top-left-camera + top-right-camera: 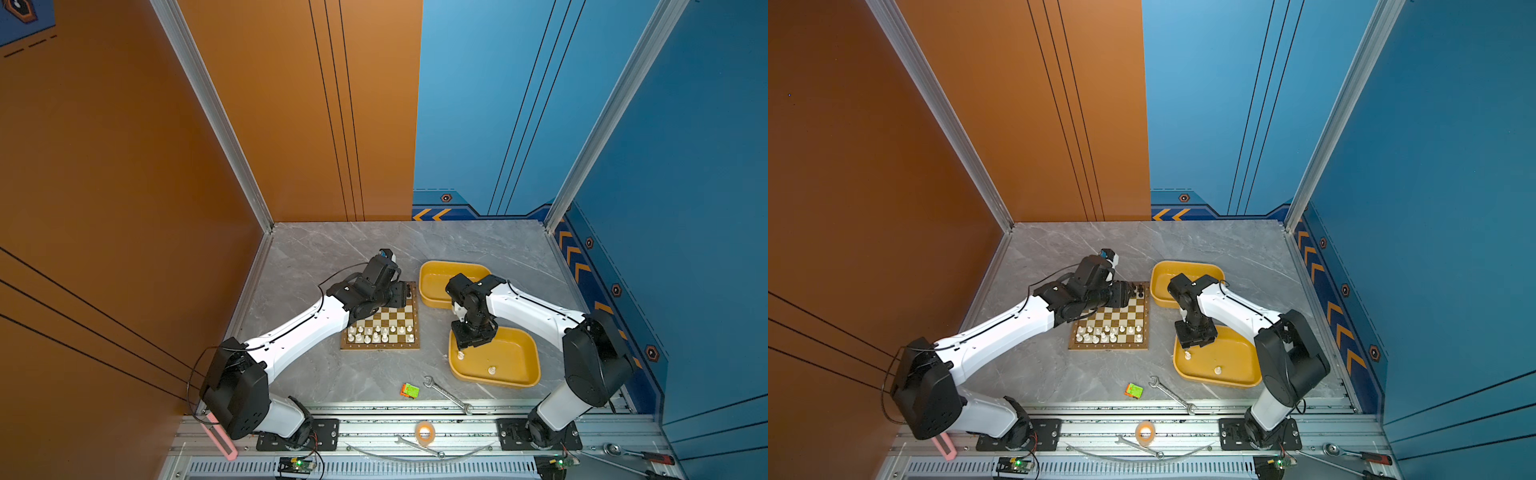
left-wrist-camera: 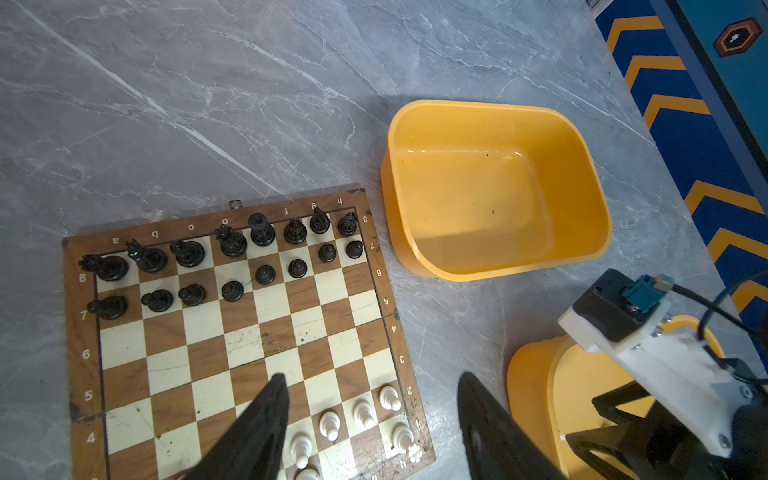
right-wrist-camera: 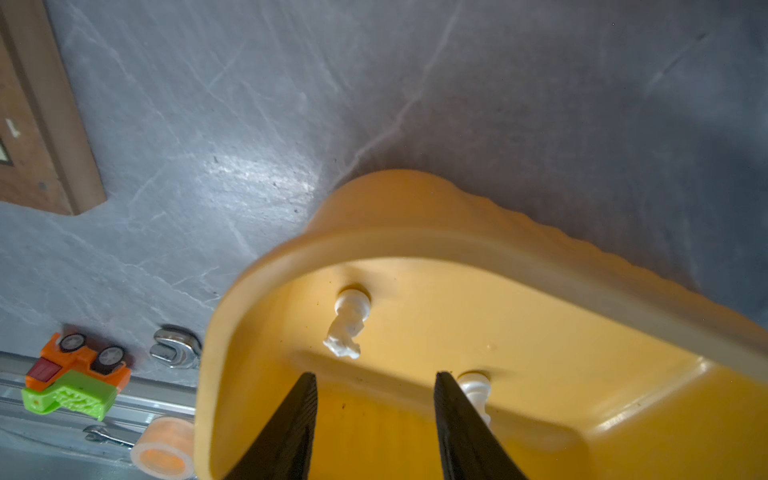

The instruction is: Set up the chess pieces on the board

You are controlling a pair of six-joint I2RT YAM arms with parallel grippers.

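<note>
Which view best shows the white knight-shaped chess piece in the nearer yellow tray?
Right wrist view: the white knight-shaped chess piece is large and unobstructed. Both top views show it as a tiny speck. The left wrist view misses it.

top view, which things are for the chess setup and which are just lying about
For the job: board, black pieces and white pieces on it, two white pieces left in the near yellow tray.
Lying about: toy car, wrench, tape roll.

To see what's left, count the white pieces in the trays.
2. Both in the near tray: a knight by its board-side wall, a second piece by its front wall. The far tray holds none. The right gripper may hide more.
</note>
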